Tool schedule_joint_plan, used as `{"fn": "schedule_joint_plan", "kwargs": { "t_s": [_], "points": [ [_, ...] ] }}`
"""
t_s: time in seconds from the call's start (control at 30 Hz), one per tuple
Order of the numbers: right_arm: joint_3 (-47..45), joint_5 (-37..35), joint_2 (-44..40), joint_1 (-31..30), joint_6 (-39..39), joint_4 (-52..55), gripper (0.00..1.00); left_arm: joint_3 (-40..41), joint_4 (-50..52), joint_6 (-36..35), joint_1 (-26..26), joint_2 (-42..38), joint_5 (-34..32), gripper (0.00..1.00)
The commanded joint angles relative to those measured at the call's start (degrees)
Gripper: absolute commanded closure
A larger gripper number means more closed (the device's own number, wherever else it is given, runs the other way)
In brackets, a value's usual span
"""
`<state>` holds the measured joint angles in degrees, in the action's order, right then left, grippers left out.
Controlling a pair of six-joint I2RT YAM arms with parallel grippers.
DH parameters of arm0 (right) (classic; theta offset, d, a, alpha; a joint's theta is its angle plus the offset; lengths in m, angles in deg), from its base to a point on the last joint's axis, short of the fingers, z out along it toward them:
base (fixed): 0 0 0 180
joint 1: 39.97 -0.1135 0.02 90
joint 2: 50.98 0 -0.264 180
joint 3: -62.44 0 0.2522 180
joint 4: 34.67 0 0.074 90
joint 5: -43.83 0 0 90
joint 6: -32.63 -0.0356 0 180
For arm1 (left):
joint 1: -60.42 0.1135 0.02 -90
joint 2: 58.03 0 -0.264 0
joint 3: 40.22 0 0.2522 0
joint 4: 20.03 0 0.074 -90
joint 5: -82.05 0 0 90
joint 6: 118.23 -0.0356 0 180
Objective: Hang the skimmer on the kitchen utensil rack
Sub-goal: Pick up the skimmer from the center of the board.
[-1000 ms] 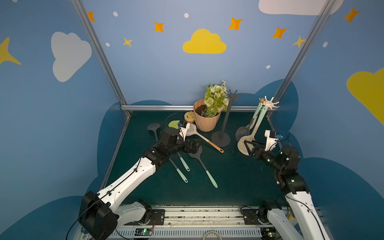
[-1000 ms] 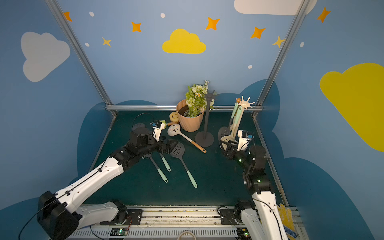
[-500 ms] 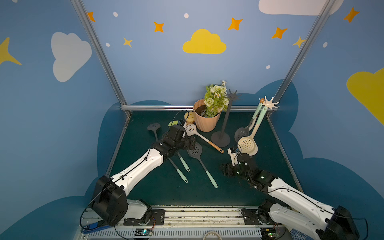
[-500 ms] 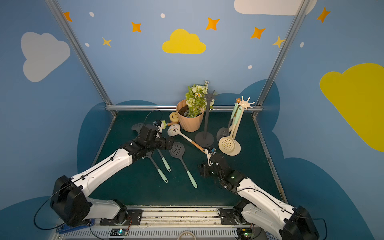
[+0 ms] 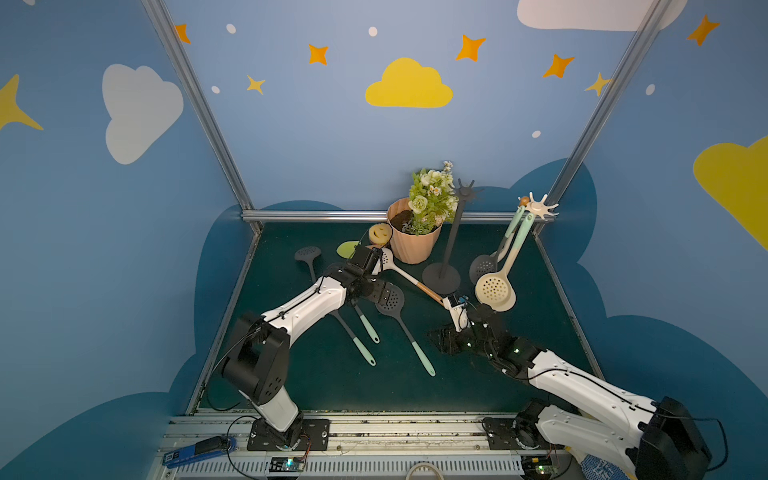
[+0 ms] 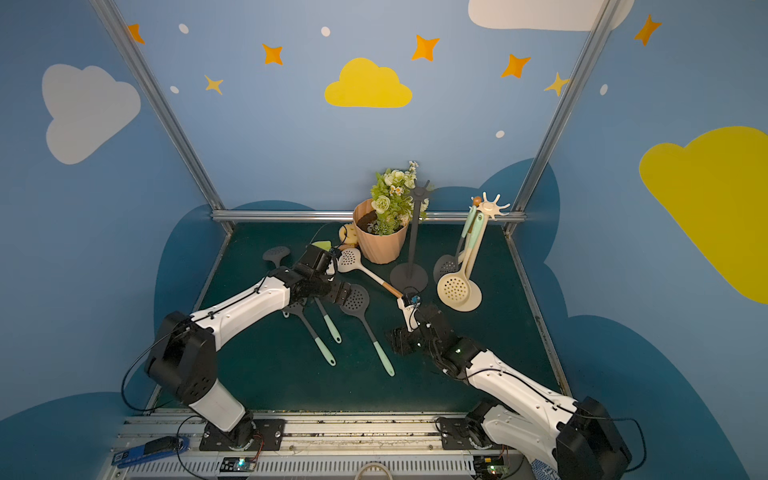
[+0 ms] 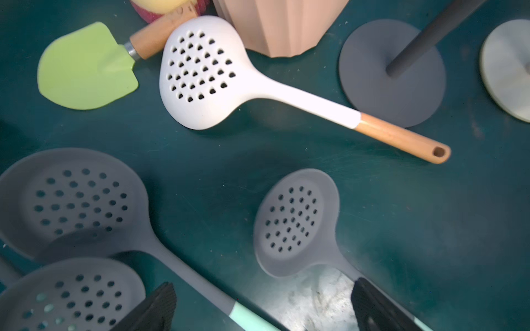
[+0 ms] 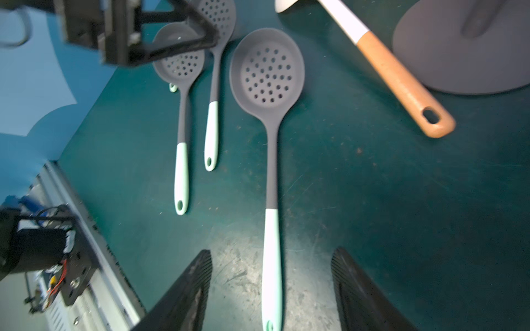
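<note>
Holding flowers [image 5: 430, 199] and soil [image 5: 400, 220], peach pot [image 5: 415, 245]; left tool [image 7: 262, 295] and right tool [image 8: 272, 252] wide, empty.

Matt grey skimmer [image 8: 266, 74], scuffed green table [image 8: 372, 200], wooden-handled white skimmer [image 7: 200, 71].

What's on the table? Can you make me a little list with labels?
left hand: open, holding nothing
right hand: open, lined up with mint handle of gray skimmer
white skimmer: lying flat beside flower pot
cream rack: cream skimmer and a gray one hanging
dark rack: no skimmers hanging
</note>
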<state>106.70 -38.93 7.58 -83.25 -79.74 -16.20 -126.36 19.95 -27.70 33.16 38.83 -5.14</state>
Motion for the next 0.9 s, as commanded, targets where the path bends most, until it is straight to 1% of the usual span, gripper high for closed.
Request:
{"fn": "schedule_joint_plan", "kwargs": {
  "t_s": [0.0, 0.07, 0.13, 0.17, 0.27, 0.33, 0.43, 0.5, 0.57, 0.63, 0.7, 0.73, 0.8, 0.83, 0.87],
  "points": [
    [-0.91, 4.71, -0.45, -0.15, 1.70, -2.81, 0.35, -5.08, 4.44, -4.29, 2.60, 3.70, 5.77, 0.06],
    [-1.06, 5.31, -0.21, -0.14, 2.25, -3.12, 0.35, -9.02, 8.13, -7.19, 2.55, 6.86, 8.77, 0.07],
    [-0.99, 5.64, -0.11, -0.17, 2.83, -3.30, 0.34, -12.07, 11.30, -9.55, 2.54, 9.21, 13.33, 0.08],
    [-1.04, 5.96, -0.12, -0.14, 3.15, -3.22, 0.34, -13.01, 12.24, -10.61, 2.54, 10.35, 14.26, 0.08],
    [-1.10, 6.46, -0.47, -0.21, 3.88, -3.47, 0.35, -15.88, 15.64, -13.32, 2.61, 14.58, 12.39, 0.10],
    [-1.41, 6.47, -0.65, -0.17, 3.99, -3.89, 0.34, -17.91, 17.37, -14.07, 2.66, 17.37, 10.52, 0.14],
    [-1.65, 6.64, -0.32, -0.20, 4.18, -4.60, 0.34, -19.62, 17.53, -13.72, 2.66, 20.31, 10.27, 0.21],
    [-1.56, 6.81, 0.12, -0.22, 4.31, -4.71, 0.34, -20.09, 17.16, -13.29, 2.57, 21.73, 10.16, 0.28],
    [-1.49, 7.08, 0.48, -0.15, 4.55, -4.88, 0.35, -20.26, 17.03, -13.12, 2.48, 22.67, 11.58, 0.37],
    [-1.41, 6.99, 0.58, -0.17, 4.62, -4.99, 0.35, -20.64, 17.33, -13.18, 2.41, 23.06, 12.80, 0.58],
    [-1.33, 7.01, 0.42, -0.14, 4.88, -4.92, 0.35, -21.25, 17.90, -13.28, 2.64, 22.66, 14.03, 0.75],
    [-1.16, 6.77, 0.20, -0.11, 4.84, -4.81, 0.35, -21.52, 18.20, -13.19, 2.70, 22.17, 14.64, 0.81],
    [-0.88, 6.44, -0.33, -0.13, 5.22, -4.50, 0.35, -21.67, 18.73, -12.89, 2.78, 20.44, 15.55, 0.92],
    [-0.71, 5.95, -0.72, -0.11, 5.40, -4.04, 0.35, -21.30, 18.78, -12.69, 2.76, 19.16, 15.81, 0.95],
    [-0.61, 5.50, -1.16, -0.13, 5.42, -3.66, 0.34, -20.73, 18.55, -12.26, 2.75, 17.89, 15.86, 0.96]
  ]
}}
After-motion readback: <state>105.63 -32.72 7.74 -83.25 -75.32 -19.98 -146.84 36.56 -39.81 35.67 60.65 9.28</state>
